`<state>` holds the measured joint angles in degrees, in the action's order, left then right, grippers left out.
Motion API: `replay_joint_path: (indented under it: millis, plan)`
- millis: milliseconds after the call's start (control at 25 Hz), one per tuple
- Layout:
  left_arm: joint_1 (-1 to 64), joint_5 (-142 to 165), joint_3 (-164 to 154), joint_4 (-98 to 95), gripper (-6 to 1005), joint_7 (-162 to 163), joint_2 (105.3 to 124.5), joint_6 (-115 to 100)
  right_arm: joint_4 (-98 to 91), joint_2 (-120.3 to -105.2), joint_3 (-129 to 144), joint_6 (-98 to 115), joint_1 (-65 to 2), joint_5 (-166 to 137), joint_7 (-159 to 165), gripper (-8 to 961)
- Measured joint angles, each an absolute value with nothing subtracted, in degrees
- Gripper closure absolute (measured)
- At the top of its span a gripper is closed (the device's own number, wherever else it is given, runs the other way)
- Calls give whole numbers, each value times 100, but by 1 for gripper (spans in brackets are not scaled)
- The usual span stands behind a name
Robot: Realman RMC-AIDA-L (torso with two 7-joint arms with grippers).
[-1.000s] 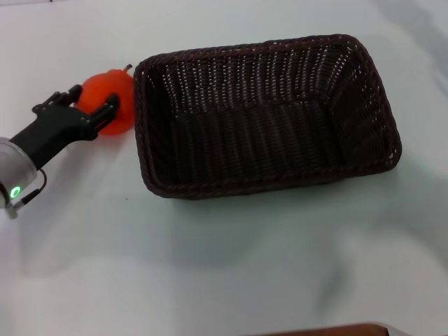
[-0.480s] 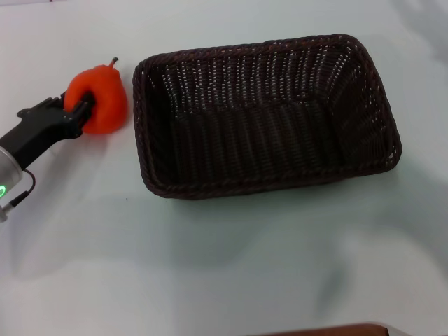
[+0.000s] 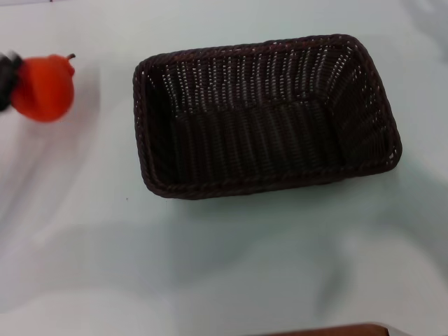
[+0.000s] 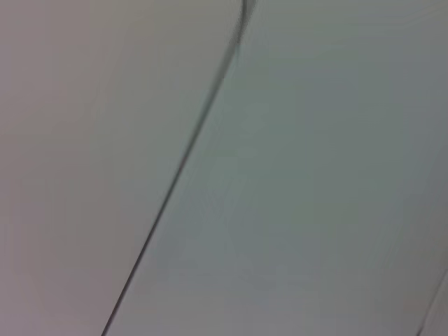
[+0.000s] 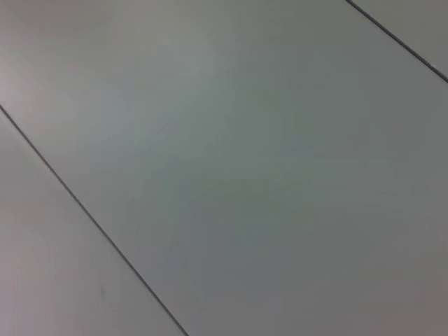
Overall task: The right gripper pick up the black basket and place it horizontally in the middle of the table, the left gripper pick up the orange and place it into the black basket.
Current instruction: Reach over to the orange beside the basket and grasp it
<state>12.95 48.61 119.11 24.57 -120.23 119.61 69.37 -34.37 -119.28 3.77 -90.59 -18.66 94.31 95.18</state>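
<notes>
A: How do the jaws of the left gripper [image 3: 5, 80] stand?

B: Only a dark sliver of the black claw shows at the left edge of the head view, pressed against the orange [image 3: 43, 87], the small bright orange-red, pear-shaped fruit with a short dark stem. The jaws are shut on the fruit, as far as that sliver shows; the fingers themselves are cut off by the edge.

A: And where does the fruit sit relative to those jaws?

B: Directly against them, on the side facing the basket, stem pointing up and away. It looks lifted off the tabletop [image 3: 224, 259], a plain pale white-greenish smooth surface, with a faint shadow below it.

A: Farther out from the jaws?

B: The black basket [image 3: 266, 115], a large rectangular woven wicker one, very dark brown-black with a braided rim and sloping ribbed walls, lies well apart from the fruit. It rests flat on the tabletop, long side running across the view, open side up, with only its woven floor showing inside.

A: The right gripper?

B: It is out of sight in every view. Both wrist views show only blurred pale surfaces crossed by thin dark lines.
</notes>
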Motion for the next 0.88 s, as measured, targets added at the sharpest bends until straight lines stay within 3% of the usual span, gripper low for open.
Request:
replay_joint_path:
  millis: [160,320,480,880]
  plan:
    - [1148,4875,12189,2621,791,-11935,12009,7930,-3430,-11924,378,-9053,-1900,9431,9512,354]
    - [1164,5030,11982,2954,892,-11980,12258,8149,-3392,-11926,388,-9017,-1973,9432,9406,355]
    - [1208,5401,11978,3025,954,-12107,12342,7686,-3315,-11915,419,-9010,-2007,9431,9381,355]
    - [1018,5672,12063,3017,842,-12613,12363,6065,-3255,-11914,404,-8997,-1960,9423,9362,357]
